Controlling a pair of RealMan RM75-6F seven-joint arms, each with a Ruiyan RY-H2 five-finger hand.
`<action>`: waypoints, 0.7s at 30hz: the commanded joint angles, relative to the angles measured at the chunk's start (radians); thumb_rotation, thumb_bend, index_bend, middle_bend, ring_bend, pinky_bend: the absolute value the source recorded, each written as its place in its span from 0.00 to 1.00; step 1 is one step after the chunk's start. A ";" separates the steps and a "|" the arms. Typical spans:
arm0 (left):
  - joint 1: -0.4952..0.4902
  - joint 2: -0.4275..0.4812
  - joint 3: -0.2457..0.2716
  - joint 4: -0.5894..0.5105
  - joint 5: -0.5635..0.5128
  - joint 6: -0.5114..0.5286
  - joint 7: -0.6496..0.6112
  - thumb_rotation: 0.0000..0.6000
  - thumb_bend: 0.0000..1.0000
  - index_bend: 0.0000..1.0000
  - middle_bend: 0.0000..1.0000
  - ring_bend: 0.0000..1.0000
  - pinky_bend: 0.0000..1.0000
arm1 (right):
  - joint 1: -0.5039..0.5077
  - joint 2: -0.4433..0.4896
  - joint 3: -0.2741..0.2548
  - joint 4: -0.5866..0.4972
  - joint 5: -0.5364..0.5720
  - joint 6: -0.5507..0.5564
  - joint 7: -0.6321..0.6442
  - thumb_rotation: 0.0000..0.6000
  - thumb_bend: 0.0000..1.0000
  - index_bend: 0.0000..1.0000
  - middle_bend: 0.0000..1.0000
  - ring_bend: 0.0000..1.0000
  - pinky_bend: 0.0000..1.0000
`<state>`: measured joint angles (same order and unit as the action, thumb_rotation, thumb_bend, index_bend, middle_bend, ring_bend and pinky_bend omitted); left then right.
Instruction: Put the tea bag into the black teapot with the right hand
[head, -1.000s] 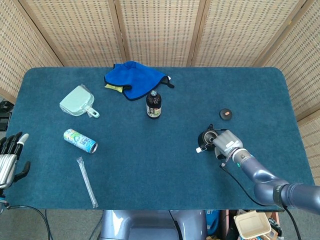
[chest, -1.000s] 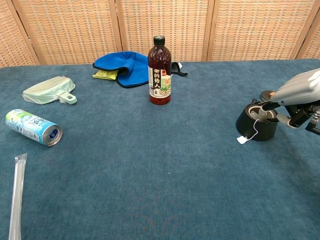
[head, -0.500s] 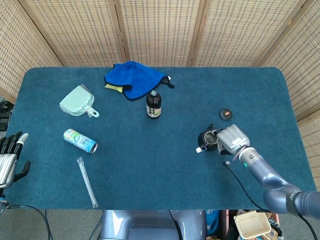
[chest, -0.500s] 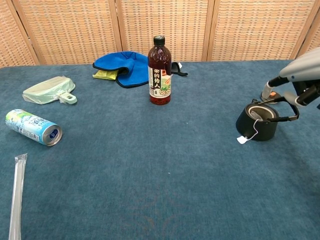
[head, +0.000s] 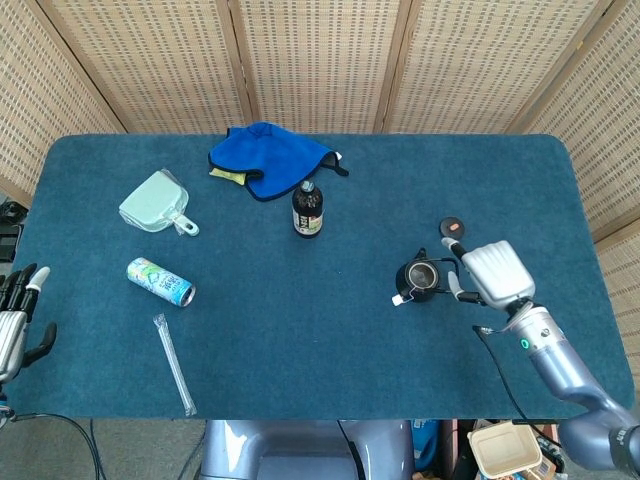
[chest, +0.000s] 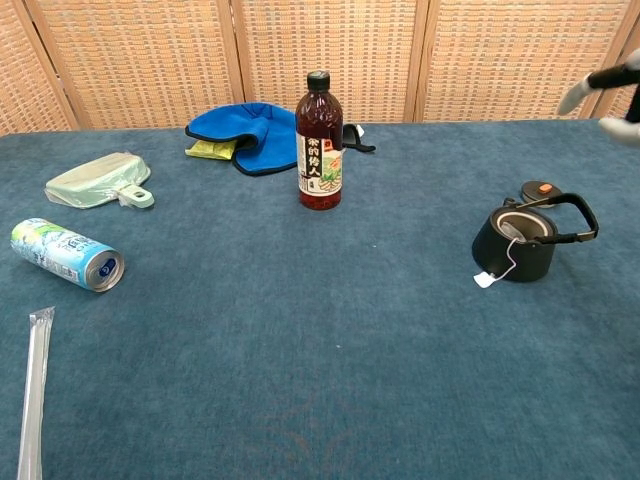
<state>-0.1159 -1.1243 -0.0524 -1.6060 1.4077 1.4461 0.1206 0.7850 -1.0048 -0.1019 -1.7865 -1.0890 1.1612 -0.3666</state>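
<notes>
Right hand (head: 493, 274) now lifted off and drawn back right of the black teapot (chest: 516, 244), fingers spread and holding nothing, tea bag (chest: 512, 229) inside the open pot, string over rim, white tag (chest: 484, 279) on the table (chest: 300, 350), left hand (head: 12, 320) open at table edge.

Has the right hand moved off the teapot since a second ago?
Yes. The right hand has pulled back to the right of the black teapot and risen clear of it; a second ago it sat over the opening. The tag hangs outside.
</notes>
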 joint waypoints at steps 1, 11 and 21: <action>0.014 -0.006 0.007 -0.007 0.020 0.024 -0.001 1.00 0.48 0.00 0.00 0.00 0.00 | -0.137 -0.030 0.027 0.015 -0.088 0.165 0.083 0.18 0.69 0.18 0.72 0.77 0.99; 0.052 -0.013 0.022 -0.020 0.063 0.092 -0.018 1.00 0.48 0.00 0.00 0.00 0.00 | -0.322 -0.095 0.035 0.020 -0.157 0.344 0.154 0.19 0.60 0.06 0.29 0.31 0.46; 0.092 -0.033 0.046 -0.011 0.104 0.144 -0.034 1.00 0.48 0.00 0.00 0.00 0.00 | -0.447 -0.172 0.029 0.074 -0.219 0.427 0.141 0.17 0.56 0.00 0.05 0.01 0.14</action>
<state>-0.0272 -1.1556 -0.0087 -1.6187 1.5086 1.5867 0.0879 0.3491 -1.1669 -0.0698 -1.7206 -1.2985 1.5825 -0.2196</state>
